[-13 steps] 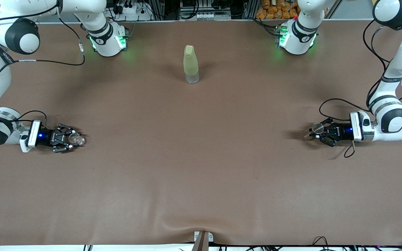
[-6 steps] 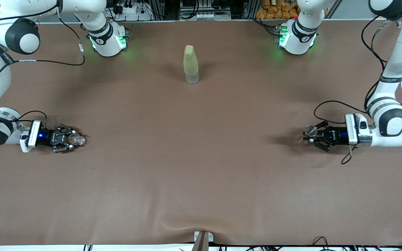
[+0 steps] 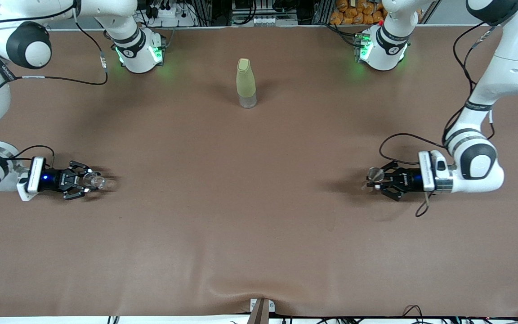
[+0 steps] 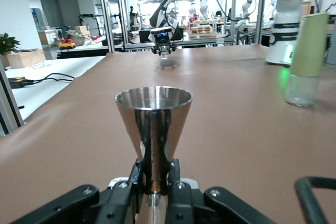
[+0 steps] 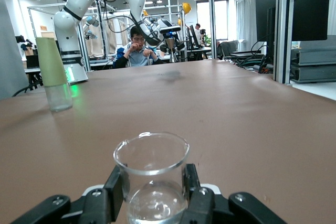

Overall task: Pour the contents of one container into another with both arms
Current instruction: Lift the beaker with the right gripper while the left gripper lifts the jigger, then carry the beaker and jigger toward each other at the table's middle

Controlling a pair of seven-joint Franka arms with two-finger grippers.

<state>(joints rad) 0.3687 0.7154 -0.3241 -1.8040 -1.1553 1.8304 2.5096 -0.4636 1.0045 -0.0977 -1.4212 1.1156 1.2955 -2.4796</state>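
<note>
The tiny clear glass cup (image 3: 96, 181) is upright between the fingers of my right gripper (image 3: 89, 182), which is shut on it low at the right arm's end of the table. In the right wrist view the cup (image 5: 152, 174) fills the gap of that gripper (image 5: 152, 188). My left gripper (image 3: 377, 180) is shut on the waist of the metal jigger (image 3: 374, 173), held upright above the cloth toward the left arm's end, its shadow cast beside it. The left wrist view shows the jigger (image 4: 153, 121) pinched at its neck by that gripper (image 4: 155, 174).
A tall pale yellow-green bottle (image 3: 246, 83) stands mid-table, close to the robots' bases. A black cable (image 3: 403, 139) loops by the left wrist. The brown cloth has a fold (image 3: 241, 292) at the edge nearest the front camera.
My left gripper has carried the jigger toward the table's middle. My right gripper has finished shutting on the glass cup and drawn back slightly toward its end of the table.
</note>
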